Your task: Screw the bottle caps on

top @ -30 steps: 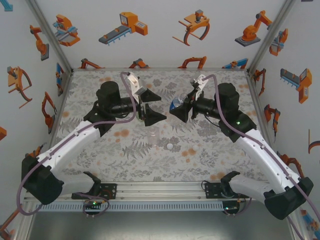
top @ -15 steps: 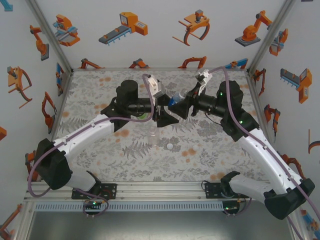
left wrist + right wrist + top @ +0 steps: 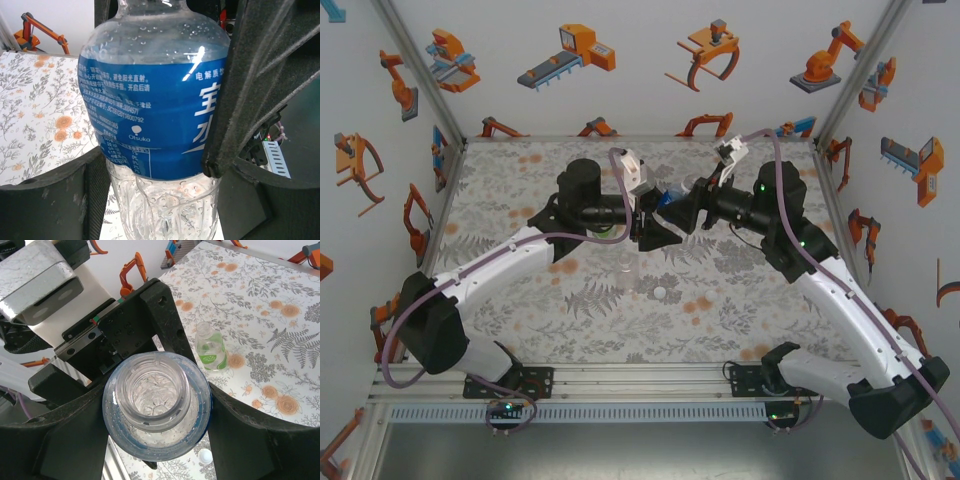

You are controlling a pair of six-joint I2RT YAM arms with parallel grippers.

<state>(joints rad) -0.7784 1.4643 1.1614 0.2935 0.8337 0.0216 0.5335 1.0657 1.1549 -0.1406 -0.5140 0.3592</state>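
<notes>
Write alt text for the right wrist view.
The open, capless mouth of a blue-labelled clear plastic bottle sits in the foreground, held by the right gripper between its black fingers. Beyond it, on the floral-patterned table, stands a small green-labelled clear bottle; a small white round cap lies nearer.

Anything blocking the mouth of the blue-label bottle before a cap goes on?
Nothing visible blocks it. The blue-label bottle, held by the right pincer, has a bare, open mouth. The left pincer flanks its labelled body, away from the mouth. A white cap lies on the table.
</notes>
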